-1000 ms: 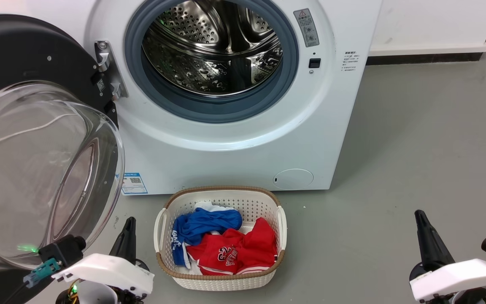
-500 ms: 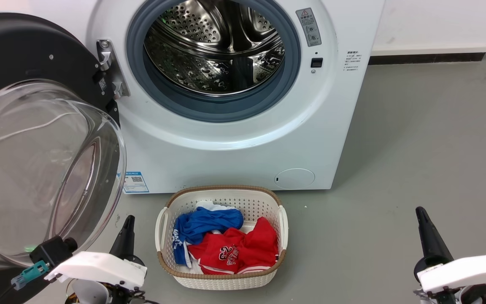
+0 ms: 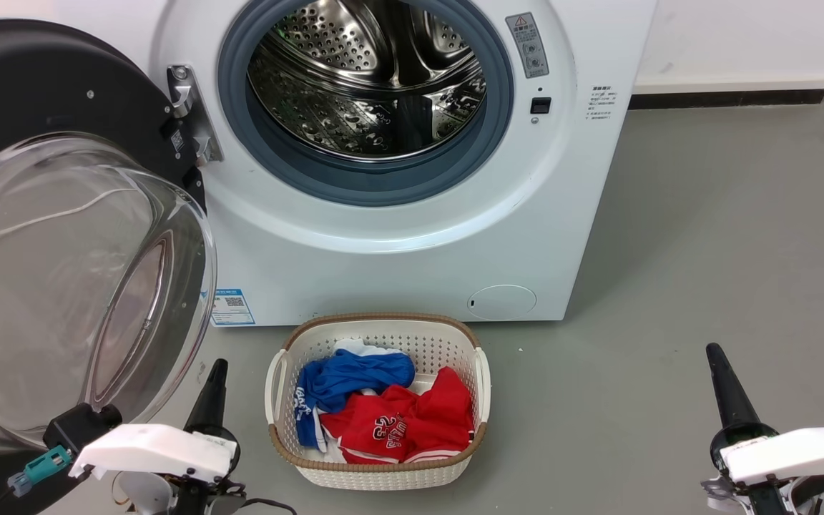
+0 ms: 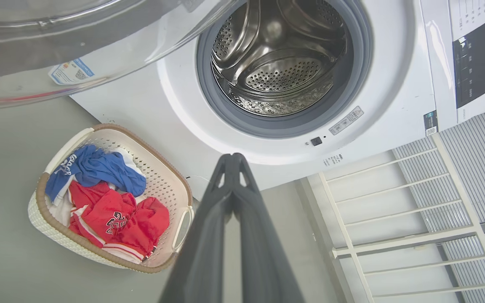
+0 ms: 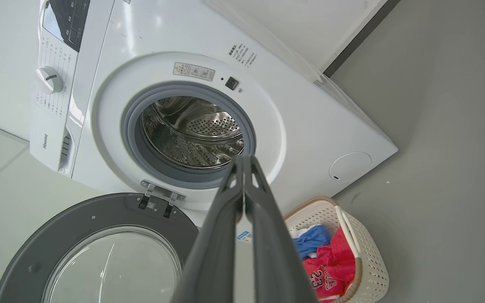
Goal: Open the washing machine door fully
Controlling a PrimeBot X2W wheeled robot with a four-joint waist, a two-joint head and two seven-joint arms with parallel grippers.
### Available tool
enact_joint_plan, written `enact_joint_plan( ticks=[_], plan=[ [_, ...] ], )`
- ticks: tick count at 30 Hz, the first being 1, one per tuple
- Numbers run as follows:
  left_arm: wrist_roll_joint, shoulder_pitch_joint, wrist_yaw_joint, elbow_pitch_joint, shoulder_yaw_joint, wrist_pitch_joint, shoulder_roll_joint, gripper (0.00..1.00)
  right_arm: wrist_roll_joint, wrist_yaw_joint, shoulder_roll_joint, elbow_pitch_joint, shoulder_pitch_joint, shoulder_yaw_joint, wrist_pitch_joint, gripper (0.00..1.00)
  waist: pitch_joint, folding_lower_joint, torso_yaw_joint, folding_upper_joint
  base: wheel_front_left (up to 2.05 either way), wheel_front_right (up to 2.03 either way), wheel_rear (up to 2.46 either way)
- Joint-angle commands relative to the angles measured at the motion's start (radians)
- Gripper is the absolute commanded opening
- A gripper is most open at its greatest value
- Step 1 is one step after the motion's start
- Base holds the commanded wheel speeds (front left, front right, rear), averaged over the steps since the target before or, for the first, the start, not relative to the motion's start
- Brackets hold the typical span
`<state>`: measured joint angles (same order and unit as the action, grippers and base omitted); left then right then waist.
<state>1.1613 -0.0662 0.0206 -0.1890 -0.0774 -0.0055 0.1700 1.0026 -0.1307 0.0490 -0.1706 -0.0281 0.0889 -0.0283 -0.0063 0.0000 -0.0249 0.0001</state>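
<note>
As both sit empty, left end effector [image 4: 233, 159], right end effector [image 5: 244, 159] (closed)

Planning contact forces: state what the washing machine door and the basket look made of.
Washing machine door: black ring, probably plastic; clear bulging bowl, likely glass, see-through with bright reflections. Basket: cream perforated plastic, brown woven-look rim.

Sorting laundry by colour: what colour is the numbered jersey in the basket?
The jersey is red with white-outlined black numbers; clearest in wrist views.

3 near views, 1 common drum [image 3: 369, 86]
</note>
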Motion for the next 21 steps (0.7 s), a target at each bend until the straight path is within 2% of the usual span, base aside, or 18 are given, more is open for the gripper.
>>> enact_joint_plan(
  ticks=[1,21],
  plan=[
    [0.022,-0.025,-0.009,0.005,0.013,0.004,-0.003,0.00,0.028,0.000,0.002,0.004,-0.025,0.003,-0.006,0.00,0.000,0.0000,0.000,-0.0001,0.00,0.00,0.00],
    [0.180,-0.034,-0.062,-0.017,0.076,0.045,-0.043,0.00,0.240,0.000,0.002,-0.025,-0.049,0.011,-0.035,0.00,0.003,0.0000,0.008,-0.0001,0.00,0.00,0.00]
  ],
)
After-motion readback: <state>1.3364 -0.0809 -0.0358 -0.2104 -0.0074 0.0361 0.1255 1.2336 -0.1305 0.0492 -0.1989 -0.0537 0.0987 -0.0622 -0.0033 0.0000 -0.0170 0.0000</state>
